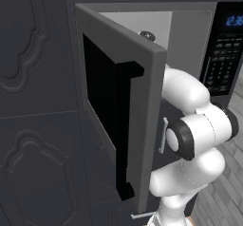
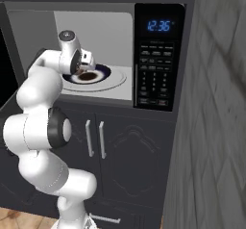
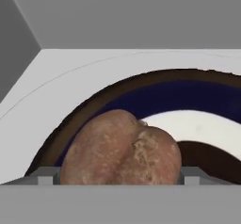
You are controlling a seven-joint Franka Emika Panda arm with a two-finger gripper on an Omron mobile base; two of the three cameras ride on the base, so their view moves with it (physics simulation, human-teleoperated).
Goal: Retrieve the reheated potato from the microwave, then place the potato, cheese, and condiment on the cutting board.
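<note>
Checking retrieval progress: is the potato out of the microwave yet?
Still in: potato sits on the plate inside the microwave.

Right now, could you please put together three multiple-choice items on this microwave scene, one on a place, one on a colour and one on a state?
1. Where does the potato lie?
A. On the plate inside the microwave
B. On the floor
C. On top of the microwave

2. What colour are the digits on the display?
A. Red
B. Green
C. Blue

3. How does the microwave door stand?
A. Shut
B. Swung open
C. Taken off

Answers:
1. A: the hand view shows the potato on the plate, between the fingertips of the gripper.
2. C: they glow blue.
3. B: it hangs open, showing the cavity.
</note>
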